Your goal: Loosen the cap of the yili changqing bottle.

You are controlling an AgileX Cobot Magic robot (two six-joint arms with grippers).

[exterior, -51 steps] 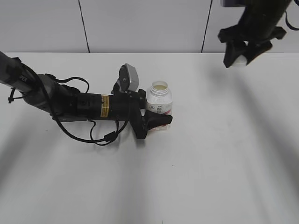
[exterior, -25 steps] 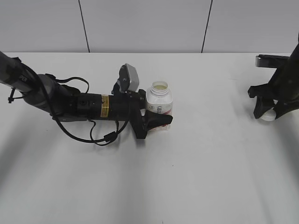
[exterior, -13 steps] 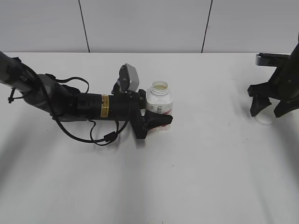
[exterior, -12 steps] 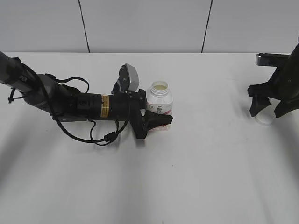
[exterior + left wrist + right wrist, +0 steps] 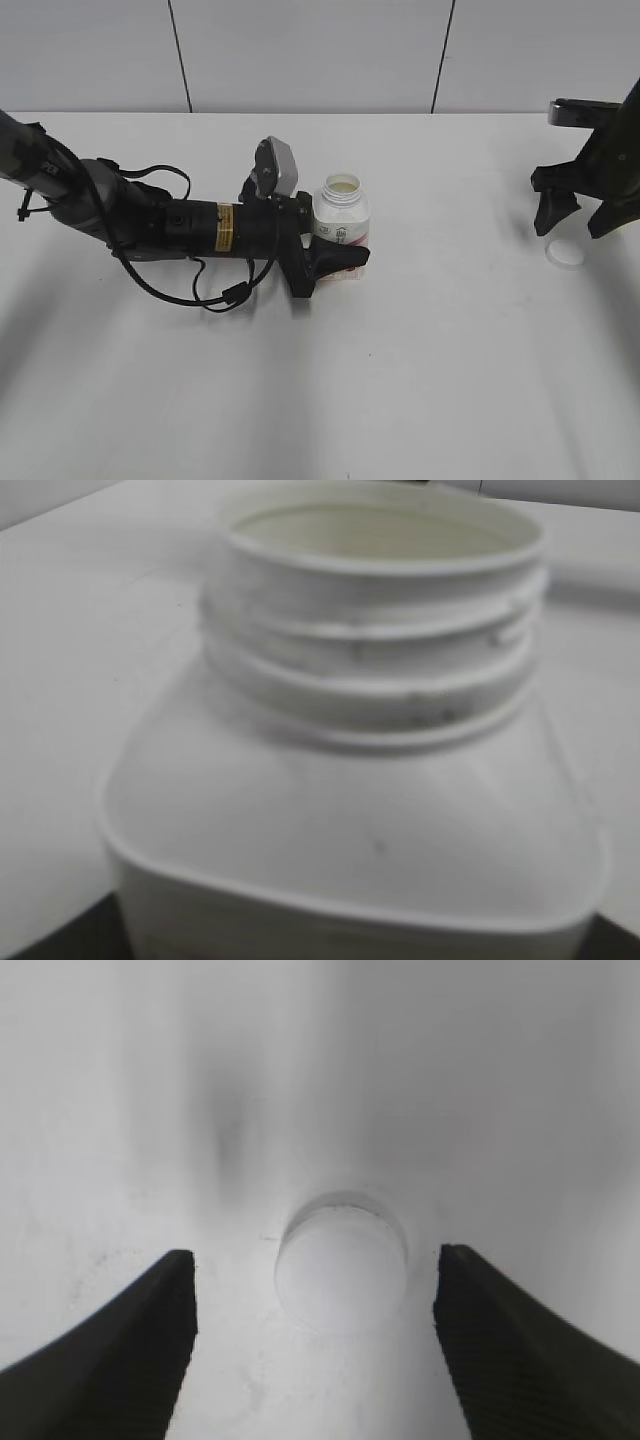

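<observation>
cap off and on the desk, bottle held open

white desk [image 5: 420, 380] runs back to a pale panelled wall [image 5: 300, 50], and both my arms are over it. my left end effector [image 5: 335, 258] lies low across the desk from the left, its black fingers closed around the lower body of the bottle [image 5: 341, 215], which stands upright near the middle. the bottle's neck is bare and its mouth is open, with pale contents showing inside. from my left wrist the bottle [image 5: 360, 780] fills the view: white sloped shoulders, threaded neck, open rim; my own fingers there are out of sight except for dark corners at the bottom edge.

the cap [image 5: 564, 253] lies flat on the desk far to the right, well apart from the bottle. my right end effector [image 5: 578, 213] hangs just above and behind it, fingers spread wide and touching nothing. from my right wrist the cap [image 5: 341, 1263] sits between the two dark fingertips [image 5: 130, 1350], clear of both, with desk showing on each side. a black cable [image 5: 215, 295] loops on the desk beside my left arm.
</observation>
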